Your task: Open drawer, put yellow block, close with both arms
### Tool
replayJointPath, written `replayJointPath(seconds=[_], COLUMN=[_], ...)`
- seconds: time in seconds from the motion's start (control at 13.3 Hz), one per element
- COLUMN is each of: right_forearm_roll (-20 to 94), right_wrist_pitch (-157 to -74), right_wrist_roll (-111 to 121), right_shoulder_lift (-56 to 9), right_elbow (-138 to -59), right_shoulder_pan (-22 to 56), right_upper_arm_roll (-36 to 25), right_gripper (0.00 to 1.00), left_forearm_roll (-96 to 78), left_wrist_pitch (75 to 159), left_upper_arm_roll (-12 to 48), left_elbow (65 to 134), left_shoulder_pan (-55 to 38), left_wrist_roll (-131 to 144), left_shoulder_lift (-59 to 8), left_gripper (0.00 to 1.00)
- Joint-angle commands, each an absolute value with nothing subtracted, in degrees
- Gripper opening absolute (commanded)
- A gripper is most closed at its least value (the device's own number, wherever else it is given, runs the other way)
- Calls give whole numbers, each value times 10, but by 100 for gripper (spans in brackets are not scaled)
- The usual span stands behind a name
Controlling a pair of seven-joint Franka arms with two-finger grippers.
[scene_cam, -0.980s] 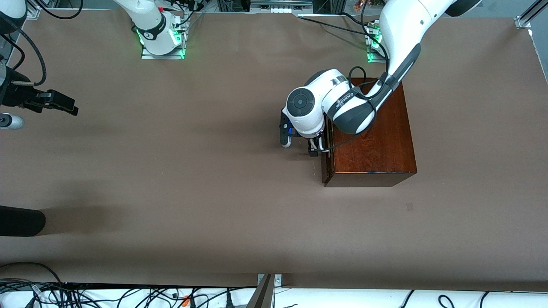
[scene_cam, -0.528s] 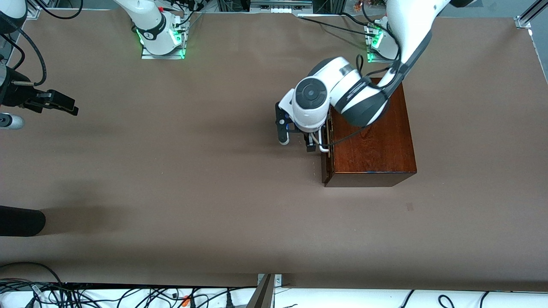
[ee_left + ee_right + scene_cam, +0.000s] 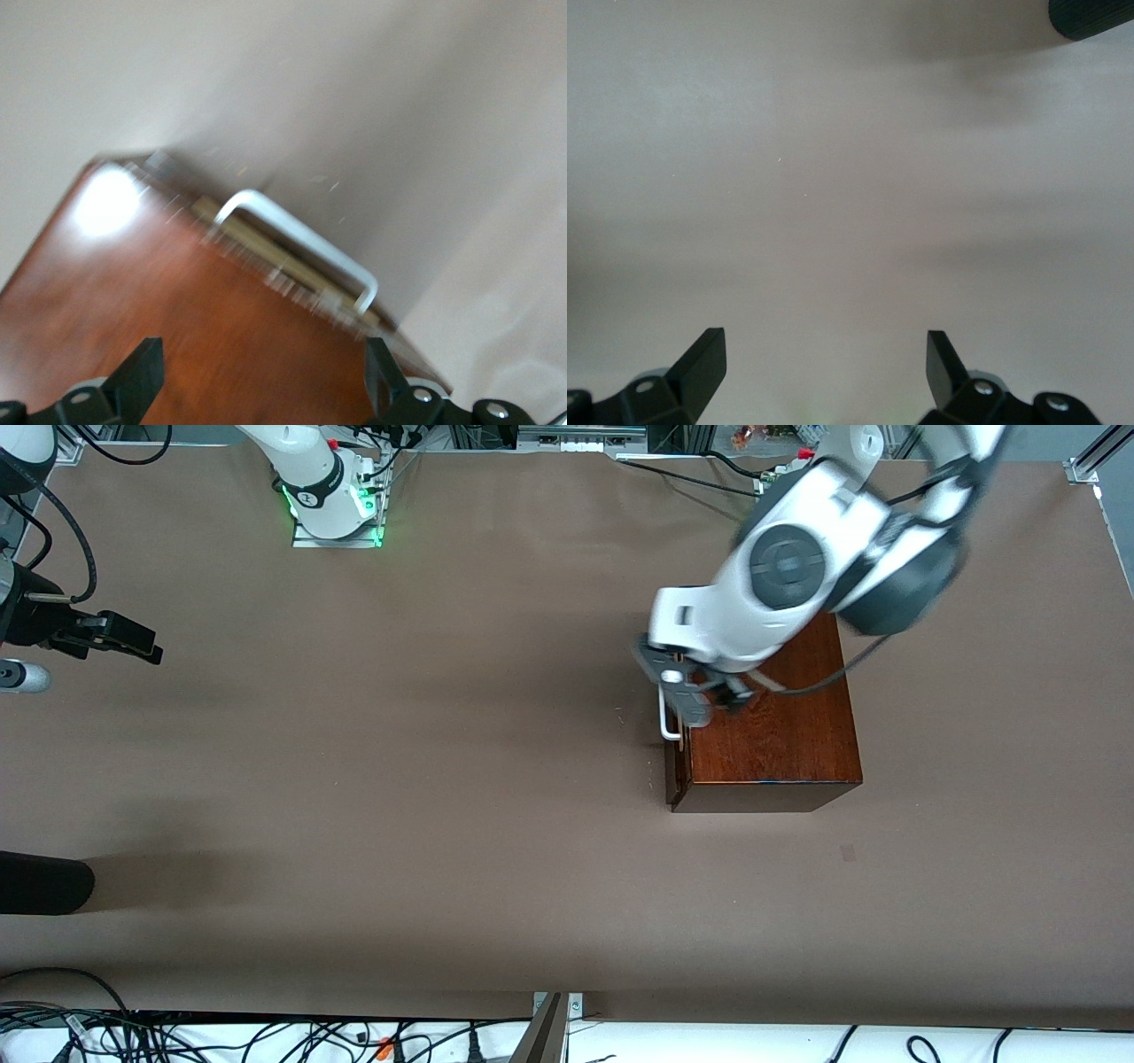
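the one drawer (image 3: 675,766) sits shut or nearly so in the one wooden box (image 3: 771,726) toward the left arm's end of the surface (image 3: 443,797), its white handle (image 3: 301,243) free. so the closing looks done, judged from that, though the yellow block shows nowhere and may be inside. two arms: the left pincer (image 3: 261,381), fingers wide and empty, hangs over the box's handle edge; the right pincer (image 3: 824,363), wide and empty, waits over bare surface.
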State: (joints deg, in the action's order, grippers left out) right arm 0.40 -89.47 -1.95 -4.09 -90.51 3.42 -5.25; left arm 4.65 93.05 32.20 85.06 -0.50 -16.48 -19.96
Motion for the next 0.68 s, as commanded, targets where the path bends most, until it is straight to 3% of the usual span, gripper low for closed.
replayJointPath(seconds=[0.0, 0.15, 0.3, 0.6], right_forearm_roll=[2, 2, 2, 2], right_wrist_pitch=[-894, -894, -894, -894], right_wrist_roll=[-25, -25, -25, -25], right_shoulder_lift=[-36, -36, -36, -35], right_elbow=[-904, -904, -904, -904], right_shoulder_pan=[26, 26, 26, 26], right_upper_arm_roll=[-45, -45, -44, -44], right_gripper=[100, 100, 100, 100], left_forearm_roll=[38, 37, 32, -3], left_wrist_pitch=[883, 873, 878, 915], left_upper_arm_roll=[319, 309, 229, 64], left_elbow=[860, 860, 866, 943], left_shoulder_pan=[49, 86, 76, 3], left_wrist_roll=[-149, -152, -147, -103], left_shoulder_lift=[-157, -117, -80, -1], left_gripper=[100, 100, 100, 100])
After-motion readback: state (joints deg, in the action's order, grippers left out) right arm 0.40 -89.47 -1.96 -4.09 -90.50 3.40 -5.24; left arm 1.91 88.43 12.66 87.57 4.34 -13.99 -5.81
